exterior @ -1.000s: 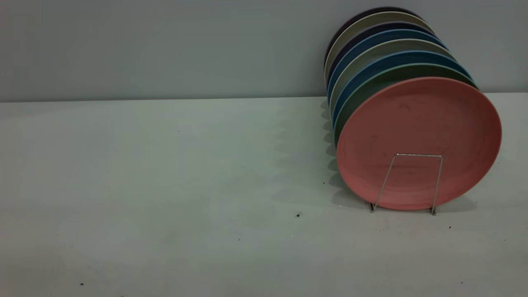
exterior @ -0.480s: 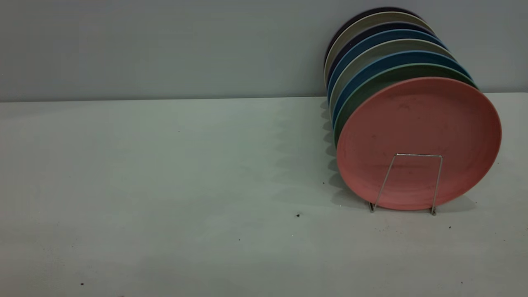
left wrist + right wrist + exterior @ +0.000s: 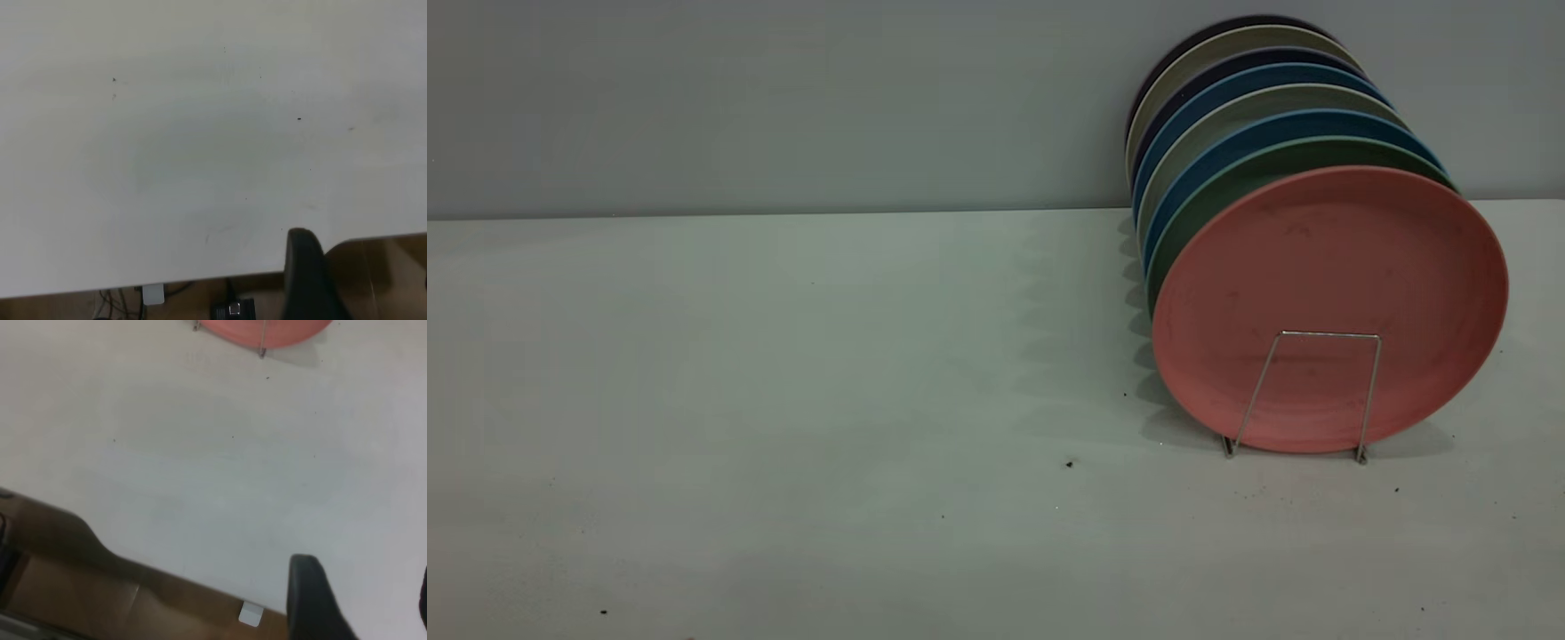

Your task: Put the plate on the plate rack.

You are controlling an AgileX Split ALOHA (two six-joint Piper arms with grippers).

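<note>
White surface (image 3: 783, 400), and your plate (image 3: 1329, 307) stands upright in the plate rack (image 3: 1316, 391); both end effectors are part open and empty.

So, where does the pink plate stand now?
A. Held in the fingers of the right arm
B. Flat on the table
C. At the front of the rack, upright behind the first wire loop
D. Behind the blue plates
C: the pink plate stands upright in the rack, in front of the green plate.

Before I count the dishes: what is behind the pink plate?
Behind the plate in the plate rack stand a green plate, then blue and grey ones; only their rims show.
</note>
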